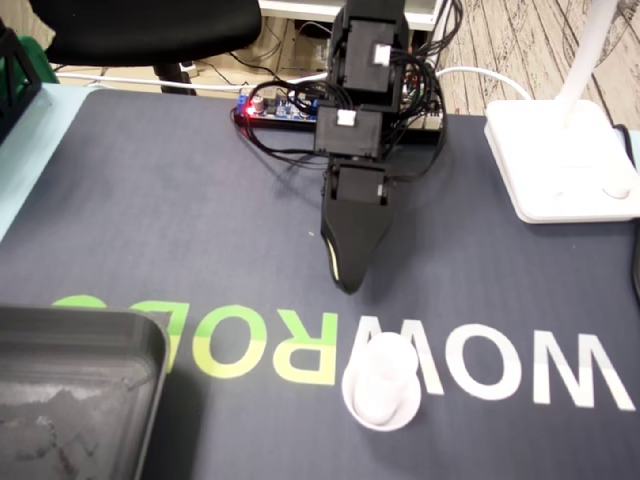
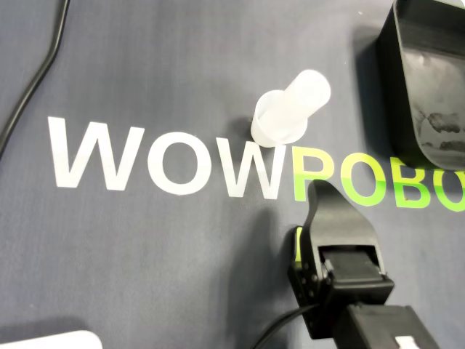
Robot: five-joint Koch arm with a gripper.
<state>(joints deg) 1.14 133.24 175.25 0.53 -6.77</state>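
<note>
Overhead view, one white cup (image 2: 289, 110), one black tray (image 2: 392, 69), one gripper (image 2: 322, 192), opening unclear, empty

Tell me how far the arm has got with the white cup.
Done: nothing visible. The white cup stands on the mat's lettering, untouched. In hand: the pincer hangs over the mat short of the cup and apart from it. Nothing shows in it, and whether its jaws are open cannot be told. Left: reach the cup, grip it and lift it, perhaps toward the black tray.
</note>
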